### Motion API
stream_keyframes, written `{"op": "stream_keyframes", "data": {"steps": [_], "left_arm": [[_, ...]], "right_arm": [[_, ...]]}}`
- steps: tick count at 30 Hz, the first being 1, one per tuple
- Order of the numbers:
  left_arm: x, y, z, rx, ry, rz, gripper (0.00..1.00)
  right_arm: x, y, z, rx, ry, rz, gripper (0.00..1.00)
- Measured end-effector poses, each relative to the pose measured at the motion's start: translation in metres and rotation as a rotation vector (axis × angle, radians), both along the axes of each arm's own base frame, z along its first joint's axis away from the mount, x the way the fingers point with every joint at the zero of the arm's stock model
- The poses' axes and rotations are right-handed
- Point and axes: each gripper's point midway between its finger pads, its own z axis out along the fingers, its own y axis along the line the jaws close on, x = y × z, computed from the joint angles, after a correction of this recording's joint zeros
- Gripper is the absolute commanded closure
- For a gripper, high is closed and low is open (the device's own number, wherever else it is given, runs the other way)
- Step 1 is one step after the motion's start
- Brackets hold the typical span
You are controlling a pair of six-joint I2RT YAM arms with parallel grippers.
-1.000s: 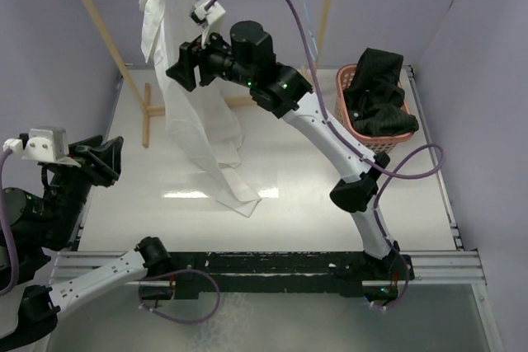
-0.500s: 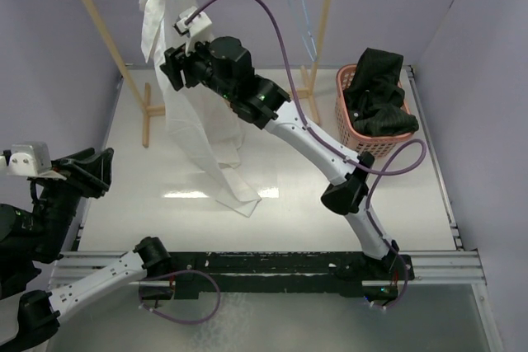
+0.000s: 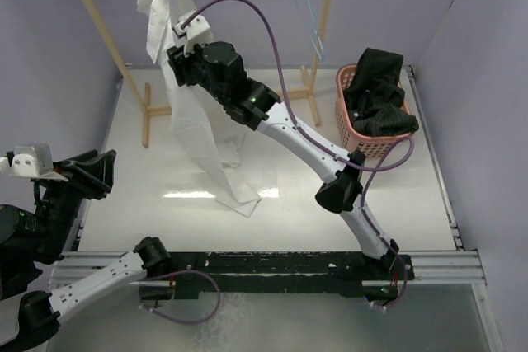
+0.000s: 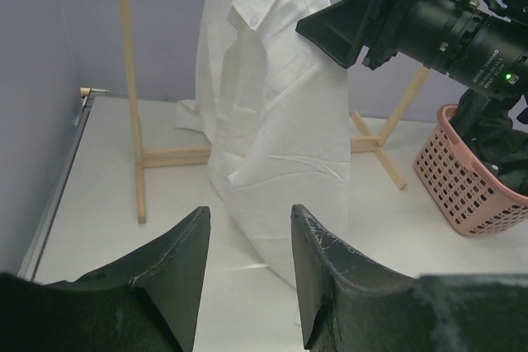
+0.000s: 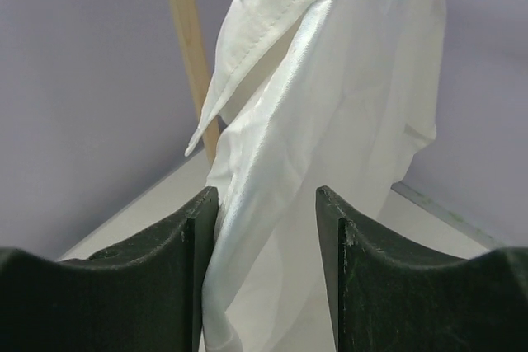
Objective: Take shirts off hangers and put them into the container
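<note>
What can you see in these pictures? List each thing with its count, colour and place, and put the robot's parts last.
white shirt: one, white, hanging at the rack's left end
black shirt: one, black, heaped in the basket
basket: one, salmon pink, table's far right
hangers: two, light blue, on the rack; one bare, one carrying the white shirt
rack: one, pale wood, back of table
table: one, white
left fingers: two, black, apart, empty
right fingers: two, black, apart, white shirt's cloth between them
</note>
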Motion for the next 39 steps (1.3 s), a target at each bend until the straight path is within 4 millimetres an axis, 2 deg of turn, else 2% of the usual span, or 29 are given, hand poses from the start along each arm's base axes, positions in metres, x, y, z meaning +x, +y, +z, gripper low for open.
{"op": "stream_keyframes", "data": {"steps": [6, 8, 10, 11, 12, 17, 23, 26, 32, 39], "left_arm": [[-0.002, 0.001, -0.008, 0.004, 0.013, -0.006, 0.52], [-0.003, 0.002, -0.01, 0.0, 0.017, -0.006, 0.52], [-0.003, 0.001, -0.014, 0.0, 0.024, -0.006, 0.52], [-0.002, 0.0, -0.017, 0.003, 0.029, -0.007, 0.52], [-0.002, -0.001, -0.019, 0.007, 0.036, -0.007, 0.52], [0.001, -0.006, -0.027, 0.018, 0.054, -0.015, 0.51], [0.002, -0.009, -0.034, 0.015, 0.065, -0.019, 0.51], [0.002, -0.01, -0.038, 0.019, 0.071, -0.02, 0.51], [0.004, -0.014, -0.044, 0.019, 0.083, -0.022, 0.51], [0.005, -0.017, -0.046, 0.024, 0.088, -0.032, 0.51]], "right_arm": [[0.02, -0.01, -0.014, -0.002, 0.004, -0.055, 0.6], [0.025, -0.012, -0.02, -0.006, 0.008, -0.064, 0.66], [0.029, -0.014, -0.021, -0.005, 0.006, -0.07, 0.84], [0.031, -0.015, -0.019, 0.002, 0.002, -0.073, 0.98], [0.032, -0.016, -0.015, 0.016, -0.008, -0.076, 1.0], [0.036, -0.018, -0.002, 0.061, -0.038, -0.097, 1.0], [0.04, -0.024, -0.008, 0.081, -0.049, -0.141, 1.0], [0.04, -0.033, -0.007, 0.1, -0.059, -0.178, 1.0], [0.033, -0.058, 0.013, 0.168, -0.096, -0.236, 1.0], [0.023, -0.08, 0.051, 0.27, -0.173, -0.269, 1.0]]}}
